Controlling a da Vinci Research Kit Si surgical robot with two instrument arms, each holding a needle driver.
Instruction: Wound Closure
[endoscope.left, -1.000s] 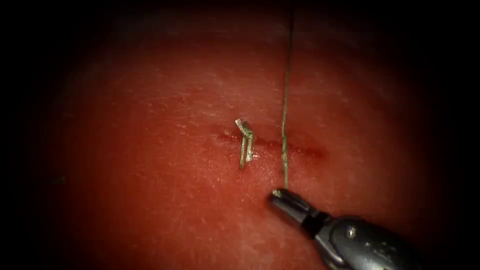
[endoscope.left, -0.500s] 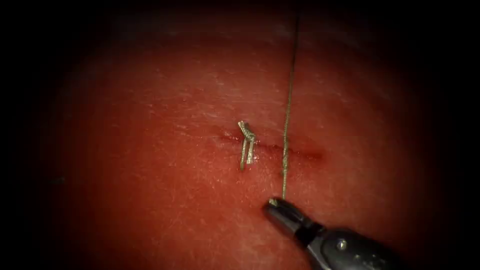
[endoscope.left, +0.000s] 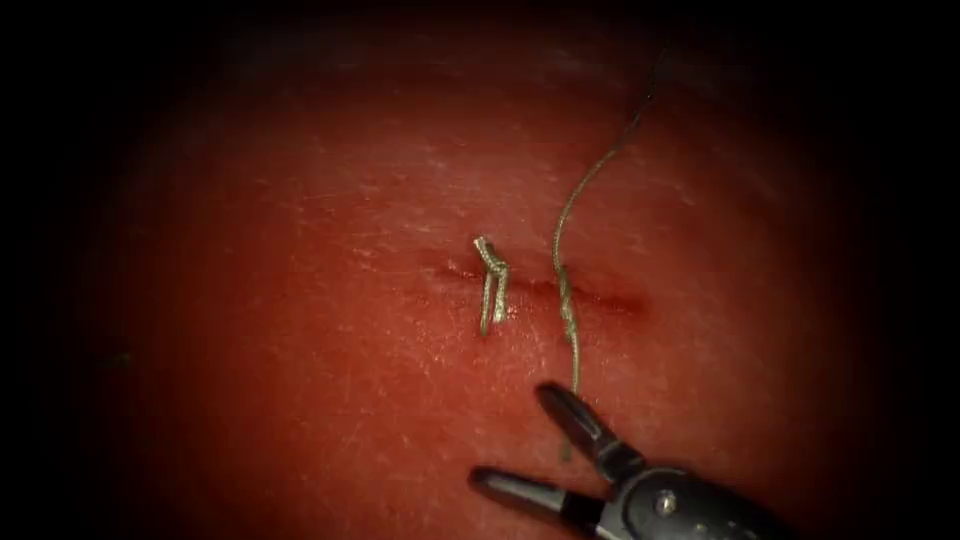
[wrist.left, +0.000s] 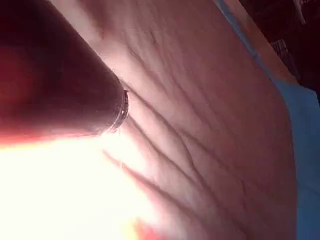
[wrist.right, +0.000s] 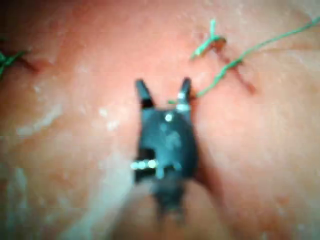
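Observation:
The cut (endoscope.left: 605, 298) runs across the middle of the tissue (endoscope.left: 300, 330). A knotted stitch with short cut ends (endoscope.left: 490, 285) sits on its left part. To the right of it, green thread (endoscope.left: 566, 300) crosses the cut and curves slack up to the far right. Its near end lies by the upper jaw of my right tool (endoscope.left: 510, 435), whose jaws stand wide open and hold nothing. In the right wrist view the open right tool (wrist.right: 163, 90) has the thread (wrist.right: 240, 57) touching one jaw, with the knotted stitch (wrist.right: 210, 42) beyond. My left tool's shaft (wrist.left: 60, 75) lies over the tissue.
Another green stitch (wrist.right: 7, 57) marks the tissue off to the side in the right wrist view. A blue drape (wrist.left: 305, 125) borders the tissue (wrist.left: 200, 125) in the left wrist view.
The right tool held the thread's near end taut and drew it slightly toward the front. Now its jaws have opened, let the thread go, and the thread has gone slack and curved.

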